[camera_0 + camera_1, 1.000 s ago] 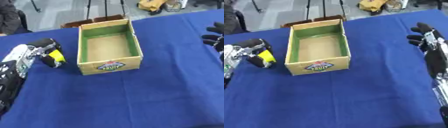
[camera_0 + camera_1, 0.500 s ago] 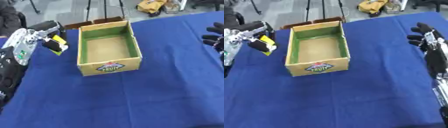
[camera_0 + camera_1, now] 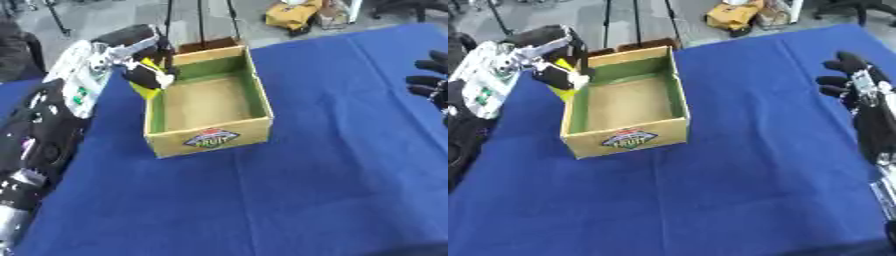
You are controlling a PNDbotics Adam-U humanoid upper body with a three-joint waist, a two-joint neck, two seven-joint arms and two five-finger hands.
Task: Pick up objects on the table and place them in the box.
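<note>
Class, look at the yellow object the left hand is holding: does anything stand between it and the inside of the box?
Only the box's left wall: the yellow object, in the left hand's fingers, is at that wall's far end. The inside looks empty.

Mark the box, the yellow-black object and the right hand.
box [image 3: 208, 141], left eye view, front wall by label.
yellow-black object [image 3: 145, 80], left eye view, its yellow side.
right hand [image 3: 852, 80], right eye view, on the fingers.

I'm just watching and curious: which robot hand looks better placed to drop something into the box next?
The left robot hand: it holds a yellow and black object right at the box rim. The right robot hand sits far off, holding nothing.
</note>
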